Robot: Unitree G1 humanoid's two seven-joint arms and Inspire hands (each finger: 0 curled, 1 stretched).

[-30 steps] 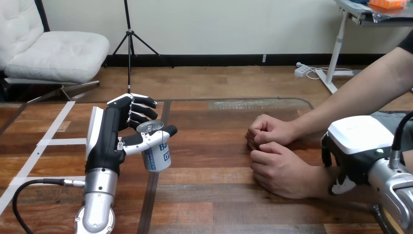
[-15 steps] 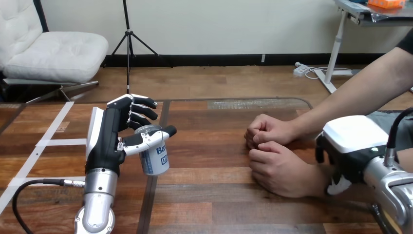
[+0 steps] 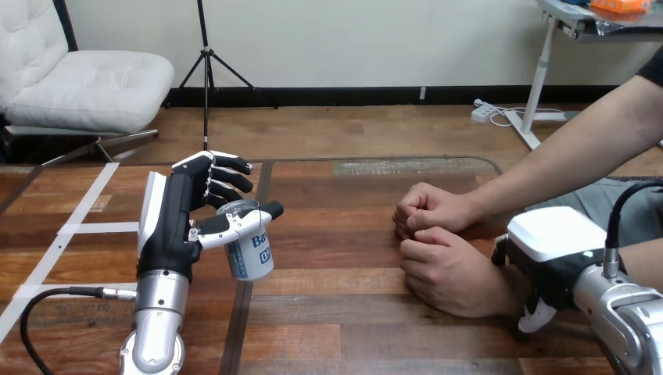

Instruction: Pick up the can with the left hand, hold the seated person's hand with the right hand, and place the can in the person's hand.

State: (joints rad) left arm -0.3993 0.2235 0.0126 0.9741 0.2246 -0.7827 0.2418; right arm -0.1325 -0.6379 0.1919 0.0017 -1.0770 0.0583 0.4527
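A white and blue can (image 3: 252, 251) with a silver top hangs tilted at the table's left middle. My left hand (image 3: 168, 226) is shut on it, thumb across its front and fingers behind it. Whether its base touches the wooden table (image 3: 352, 312) I cannot tell. The person's two hands rest on the table at the right as closed fists, one nearer (image 3: 446, 269) and one farther (image 3: 430, 209). My right hand (image 3: 547, 242) lies over the wrist of the nearer fist, back upward.
The person's forearms come in from the right edge. White tape strips (image 3: 78, 226) cross the table at the left. A black cable (image 3: 47, 301) loops beside my left forearm. Bare wood lies between the can and the fists.
My right hand has slid left along the person's forearm to the wrist of the nearer fist. The can has dipped slightly in my left hand. The fists have not moved.
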